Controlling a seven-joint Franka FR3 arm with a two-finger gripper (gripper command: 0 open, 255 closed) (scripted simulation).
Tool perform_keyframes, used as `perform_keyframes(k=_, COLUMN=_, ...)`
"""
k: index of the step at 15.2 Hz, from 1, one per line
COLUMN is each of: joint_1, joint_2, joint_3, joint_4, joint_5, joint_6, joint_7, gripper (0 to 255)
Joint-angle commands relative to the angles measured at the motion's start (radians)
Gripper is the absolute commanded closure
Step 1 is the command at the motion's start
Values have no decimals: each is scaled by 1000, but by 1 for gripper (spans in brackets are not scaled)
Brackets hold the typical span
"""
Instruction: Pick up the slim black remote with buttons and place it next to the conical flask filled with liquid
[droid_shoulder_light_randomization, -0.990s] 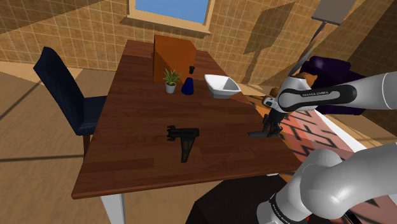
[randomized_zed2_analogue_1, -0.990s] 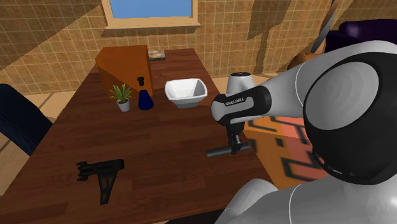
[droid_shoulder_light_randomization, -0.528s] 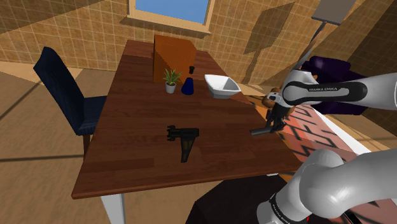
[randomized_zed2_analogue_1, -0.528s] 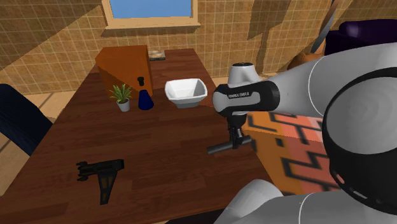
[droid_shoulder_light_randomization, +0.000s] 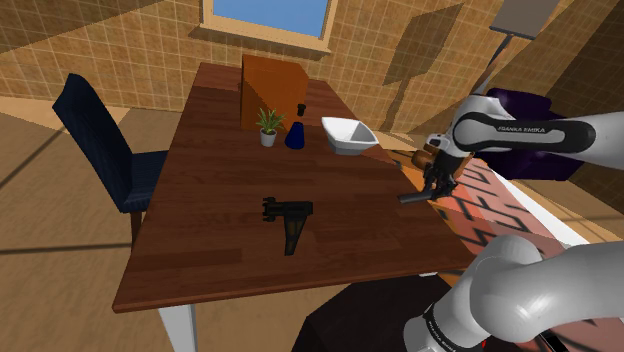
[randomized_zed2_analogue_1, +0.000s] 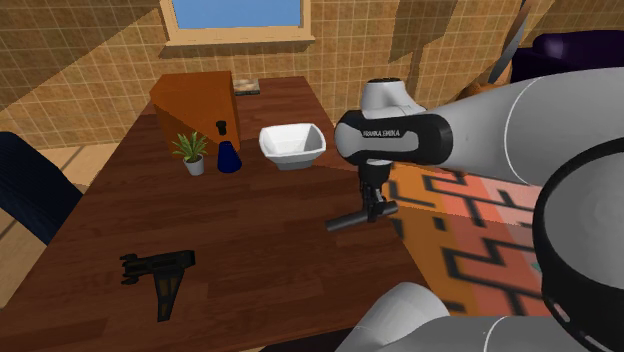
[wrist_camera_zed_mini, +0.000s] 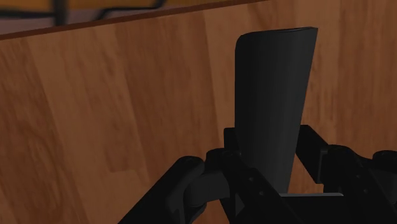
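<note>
The gripper (randomized_zed2_analogue_1: 375, 207) is clamped on the remote (randomized_zed2_analogue_1: 348, 219), one black finger against each long side, as the wrist view shows, where the gripper (wrist_camera_zed_mini: 270, 167) pinches the remote (wrist_camera_zed_mini: 273, 102) close to one end. The rest of the remote juts out free in front of the fingers. It is a slim, stiff, dark bar and probably light, so it should not bend. Held this far off-centre, though, it could swing or slip between smooth pads, and a hold nearer the middle would be steadier. Its face looks plain from here, and I cannot make out buttons. In the shoulder view the remote (droid_shoulder_light_randomization: 412, 198) lies roughly level. Its long axis runs from the gripper (droid_shoulder_light_randomization: 434, 190) toward that view's left and dips a little at the free end. It hangs over the table (droid_shoulder_light_randomization: 220, 200), close to the edge nearest the arm and apparently clear of the wood. Farther across the table stands a white bowl (randomized_zed2_analogue_1: 292, 145). Beyond it is the blue flask (randomized_zed2_analogue_1: 229, 158), just beside a small potted plant (randomized_zed2_analogue_1: 191, 150) and in front of a brown box (randomized_zed2_analogue_1: 190, 95). The flask is well apart from the remote.
</note>
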Motion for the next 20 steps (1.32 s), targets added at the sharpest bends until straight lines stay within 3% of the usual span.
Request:
perform_keyframes(k=1, joint_1=-2, joint_2=-11, joint_3=15, joint_4=18, joint_5=7, joint_6=-30, joint_7=0, gripper=255)
perform_keyframes(k=20, joint_1=-1, joint_2=-60, joint_3=130, joint_4=223, joint_5=73, joint_6=-291, joint_7=-13, gripper=255)
